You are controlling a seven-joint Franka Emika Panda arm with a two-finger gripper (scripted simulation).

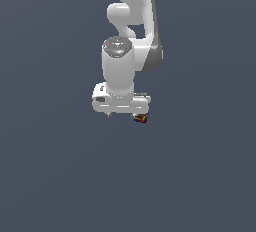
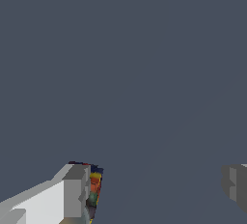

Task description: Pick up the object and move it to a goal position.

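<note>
The object (image 2: pixel 94 189) is a tiny dark block-like item with red, yellow and orange patches. In the wrist view it lies beyond one finger (image 2: pixel 72 194), partly hidden behind it. The other finger (image 2: pixel 235 184) stands far from it, so my gripper (image 2: pixel 156 187) is open and the gap between the fingers is empty. In the exterior view the object (image 1: pixel 141 118) peeks out from under the white hand of my gripper (image 1: pixel 122 110), at the hand's end on the exterior view's right. The fingertips just show under the hand there.
A plain dark grey-blue surface (image 1: pixel 60 176) fills both views. The white arm (image 1: pixel 131 21) reaches in from the top of the exterior view.
</note>
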